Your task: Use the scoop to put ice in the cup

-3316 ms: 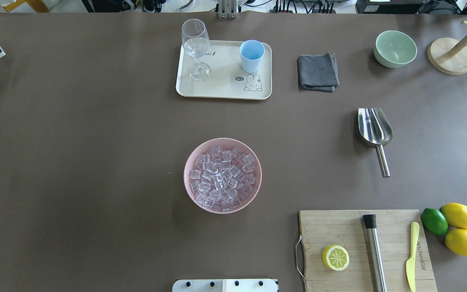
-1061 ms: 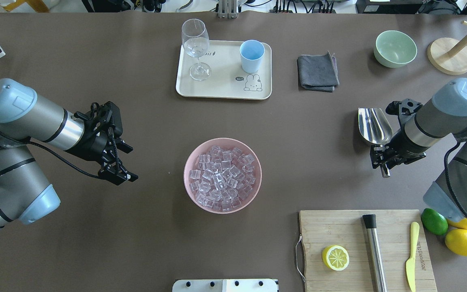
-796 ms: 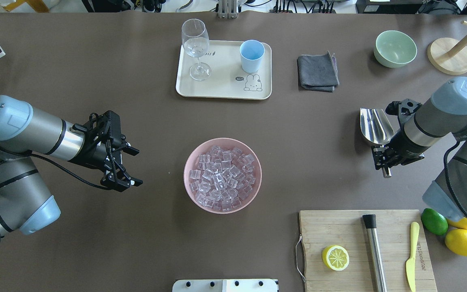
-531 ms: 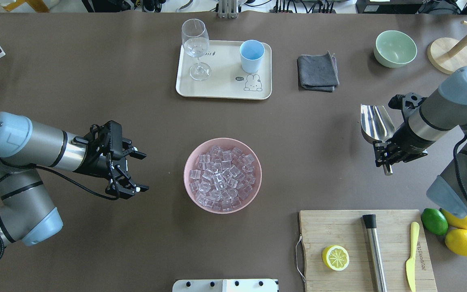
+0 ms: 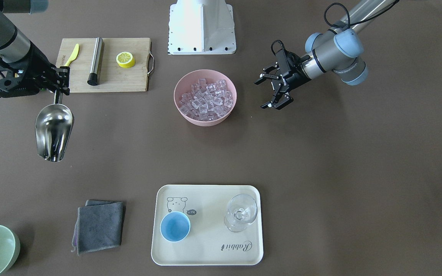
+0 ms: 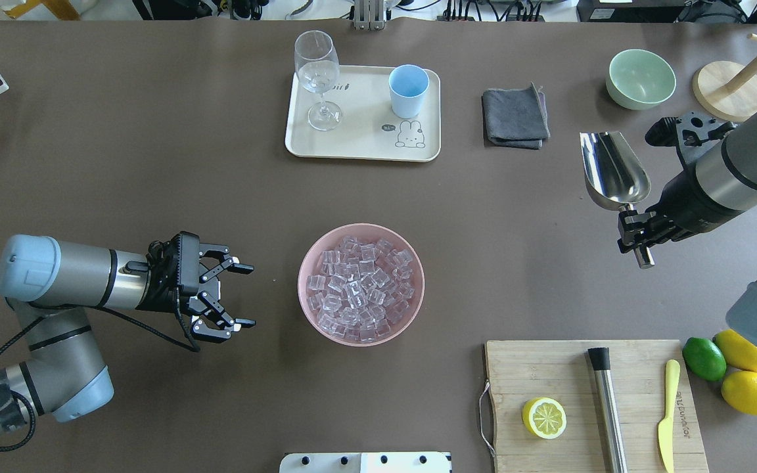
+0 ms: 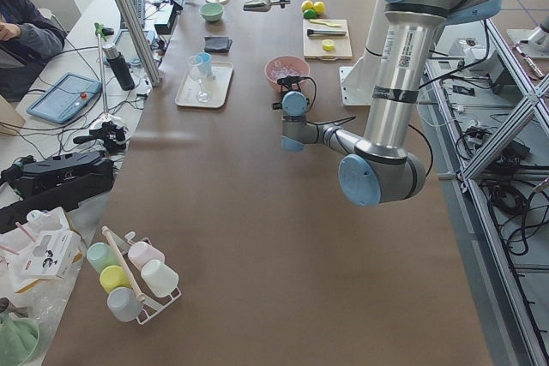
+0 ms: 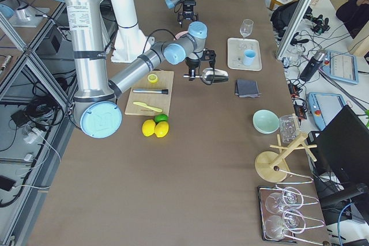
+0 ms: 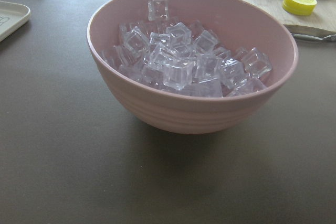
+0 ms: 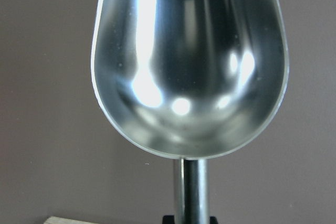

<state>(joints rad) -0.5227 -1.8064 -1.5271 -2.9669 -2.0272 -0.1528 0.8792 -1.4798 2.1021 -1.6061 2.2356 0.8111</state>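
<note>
The ice (image 6: 361, 289) is a heap of clear cubes in a pink bowl (image 6: 306, 309) at the table's middle; the left wrist view shows it close up (image 9: 184, 61). The light-blue cup (image 6: 409, 90) stands empty on a cream tray (image 6: 359, 141) at the far side. My right gripper (image 6: 636, 231) is shut on the handle of the steel scoop (image 6: 614, 171) and holds it above the table at the right, trough empty (image 10: 189, 61). My left gripper (image 6: 250, 295) is open and empty, just left of the bowl, facing it.
A wine glass (image 6: 317, 75) stands on the tray beside the cup. A grey cloth (image 6: 515, 118) and a pale green bowl (image 6: 641, 79) lie far right. A cutting board (image 6: 543, 374) with a steel cylinder (image 6: 607, 410), half lemon and yellow knife is near right, citrus fruit beside it.
My right gripper closed on the scoop's handle and lifted it off the table. My left gripper moved toward the pink bowl and turned to face it.
</note>
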